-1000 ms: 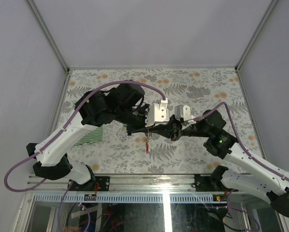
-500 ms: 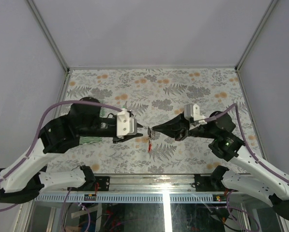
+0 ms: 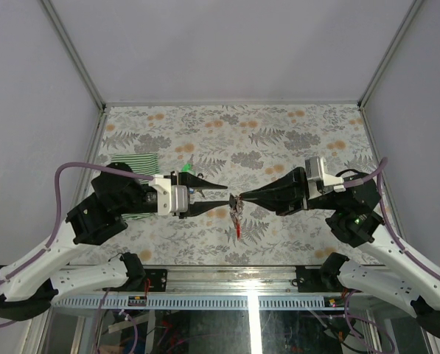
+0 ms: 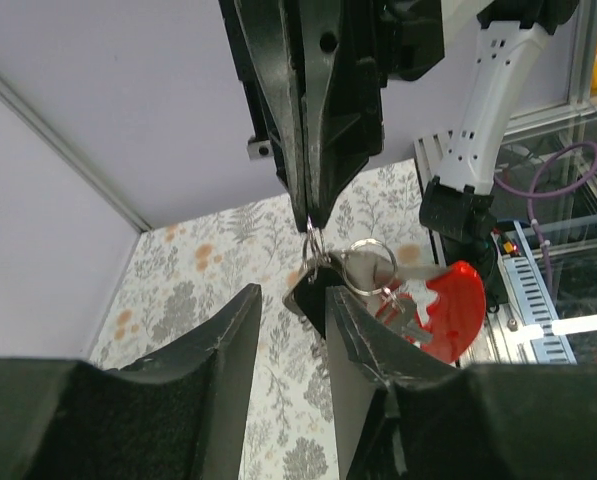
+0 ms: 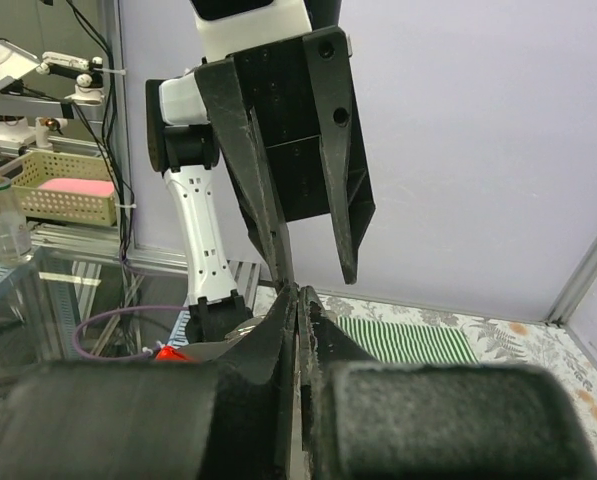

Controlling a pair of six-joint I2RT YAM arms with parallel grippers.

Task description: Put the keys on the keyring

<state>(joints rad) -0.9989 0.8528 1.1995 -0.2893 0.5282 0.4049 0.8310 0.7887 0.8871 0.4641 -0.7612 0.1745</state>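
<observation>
r gripper (image 3: 243, 197) is pinched shut on keyring (image 4: 368, 265); keys (image 3: 236, 209) hang under its tip, just before l gripper (image 3: 225, 195), jaws parted, tip facing tip.

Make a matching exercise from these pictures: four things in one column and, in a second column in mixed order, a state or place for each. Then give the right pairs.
Things
1. left end effector
2. right end effector
3. red tag
4. cloth

States or places
A. lies flat on the table
B. shut on the keys
C. open
D. hangs in the air under the keys

Pairs: 1-C, 2-B, 3-D, 4-A
</observation>
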